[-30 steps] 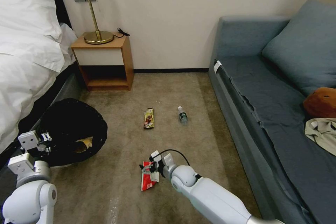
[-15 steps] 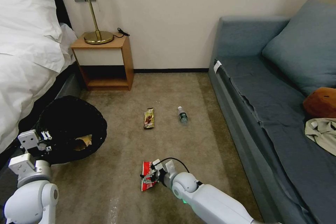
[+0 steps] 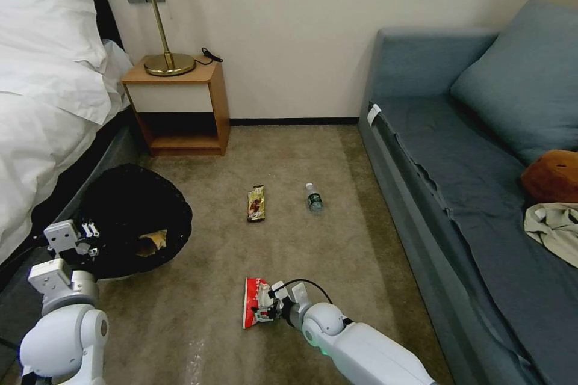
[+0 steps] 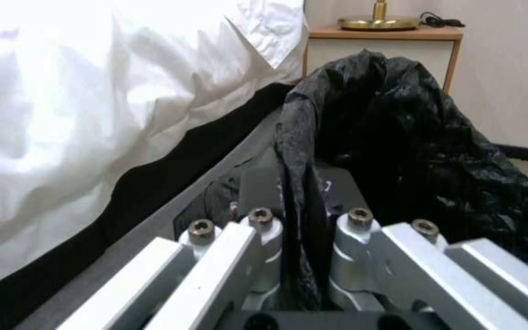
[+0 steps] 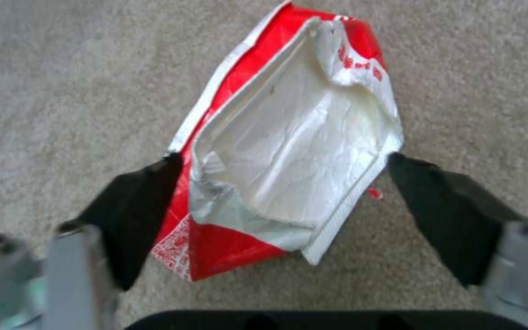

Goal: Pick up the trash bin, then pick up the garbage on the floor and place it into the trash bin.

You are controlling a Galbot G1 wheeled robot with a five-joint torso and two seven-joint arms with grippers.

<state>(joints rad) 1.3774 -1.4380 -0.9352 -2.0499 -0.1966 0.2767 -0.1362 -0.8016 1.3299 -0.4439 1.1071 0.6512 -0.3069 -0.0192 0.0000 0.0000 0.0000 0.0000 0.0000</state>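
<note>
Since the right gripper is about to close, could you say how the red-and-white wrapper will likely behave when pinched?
The wrapper looks thin, creased and torn open, so it will probably crumple. It lies flat on the carpet between the open right gripper fingers, so it may slide or fold.

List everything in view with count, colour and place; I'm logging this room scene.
snack wrapper: 1, red and white, on carpet between the right tool's open fingers
candy-bar wrapper: 1, gold-brown, mid carpet
bottle: 1, clear, beside it
trash bin: 1, black-lined, by bed, tan wrapper inside
nightstand: 1, wooden, at wall
lamp: 1, brass, on nightstand
bed: 1, white linen, left
sofa: 1, blue, right
left tool: shut on bin liner
right tool: open, at snack wrapper
</note>
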